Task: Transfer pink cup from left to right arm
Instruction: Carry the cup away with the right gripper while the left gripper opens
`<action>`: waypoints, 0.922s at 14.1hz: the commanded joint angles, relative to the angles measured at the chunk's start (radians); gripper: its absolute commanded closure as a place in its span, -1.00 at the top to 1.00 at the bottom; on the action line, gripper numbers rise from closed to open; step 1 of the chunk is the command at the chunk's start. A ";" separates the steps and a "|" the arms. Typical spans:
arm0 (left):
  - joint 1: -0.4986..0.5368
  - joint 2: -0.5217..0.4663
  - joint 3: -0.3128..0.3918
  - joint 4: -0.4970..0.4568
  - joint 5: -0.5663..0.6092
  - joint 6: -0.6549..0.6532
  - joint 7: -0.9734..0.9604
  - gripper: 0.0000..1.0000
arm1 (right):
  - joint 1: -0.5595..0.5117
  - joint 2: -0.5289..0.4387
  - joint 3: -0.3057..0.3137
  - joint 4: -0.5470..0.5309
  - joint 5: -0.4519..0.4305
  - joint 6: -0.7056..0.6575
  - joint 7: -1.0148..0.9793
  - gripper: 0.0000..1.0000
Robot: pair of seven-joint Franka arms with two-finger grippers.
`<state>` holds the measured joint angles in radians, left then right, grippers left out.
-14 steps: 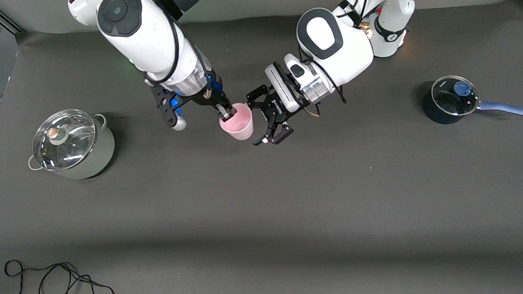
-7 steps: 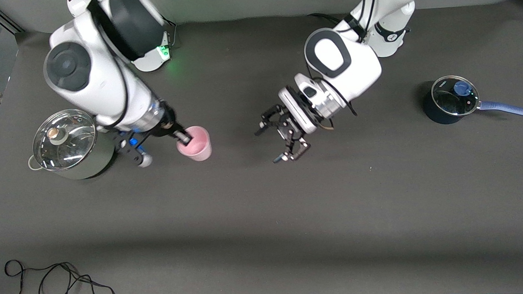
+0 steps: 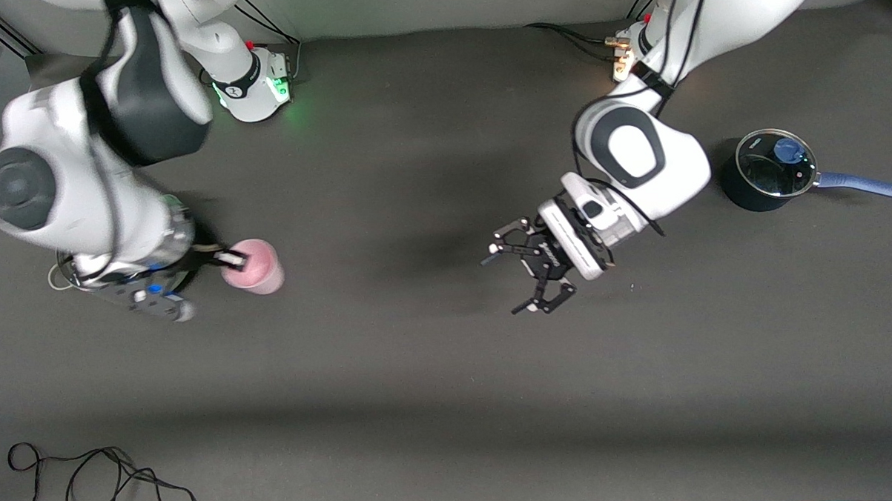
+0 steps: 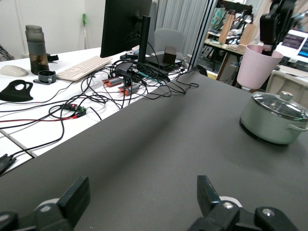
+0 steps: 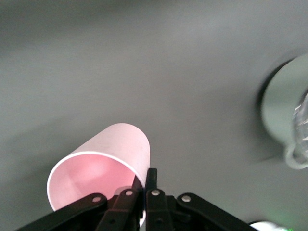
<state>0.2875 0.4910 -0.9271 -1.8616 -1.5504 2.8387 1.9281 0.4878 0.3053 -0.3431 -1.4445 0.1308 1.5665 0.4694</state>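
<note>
Pink cup (image 3: 255, 265) empty, right pincer (image 3: 229, 259) clamping rim, lidded pots

One pink cup (image 3: 252, 266), two lidded pots (image 3: 768, 169) (one long-handled), two claws (image 3: 530, 277)

dark table (image 3: 434, 340) carries a lidded green pot (image 3: 65, 273), blue saucepan (image 3: 769, 169), black cable (image 3: 90, 478).

You see a smooth pale pink plastic cup (image 3: 252, 266), a matt dark grey worktop (image 3: 420, 355), and a glossy glass-lidded pale green metal pot (image 4: 273, 118).
</note>
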 commanded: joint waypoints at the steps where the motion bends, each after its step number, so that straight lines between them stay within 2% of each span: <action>1: 0.054 -0.023 -0.010 -0.051 0.050 -0.082 -0.040 0.98 | 0.017 -0.074 -0.075 -0.153 -0.017 0.059 -0.153 -1.00; 3: 0.105 -0.028 -0.007 -0.064 0.146 -0.174 -0.145 0.98 | 0.020 -0.097 -0.083 -0.273 -0.017 0.171 -0.163 -1.00; 5: 0.169 -0.031 -0.006 -0.064 0.336 -0.312 -0.350 0.98 | 0.020 -0.115 -0.085 -0.383 -0.019 0.294 -0.196 -1.00; 7: 0.246 -0.037 -0.006 -0.048 0.537 -0.486 -0.585 0.98 | 0.017 -0.111 -0.085 -0.459 -0.019 0.400 -0.202 -1.00; 9: 0.330 -0.037 -0.006 -0.021 0.660 -0.692 -0.813 0.98 | 0.012 -0.100 -0.086 -0.537 -0.017 0.502 -0.221 -1.00; 13: 0.446 -0.035 -0.006 0.070 0.947 -1.009 -1.074 0.98 | 0.002 -0.058 -0.125 -0.643 -0.008 0.661 -0.279 -1.00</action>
<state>0.7012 0.4809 -0.9262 -1.8228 -0.7009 1.9379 0.9954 0.4909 0.2465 -0.4523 -2.0385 0.1307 2.1655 0.2257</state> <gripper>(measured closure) 0.004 0.974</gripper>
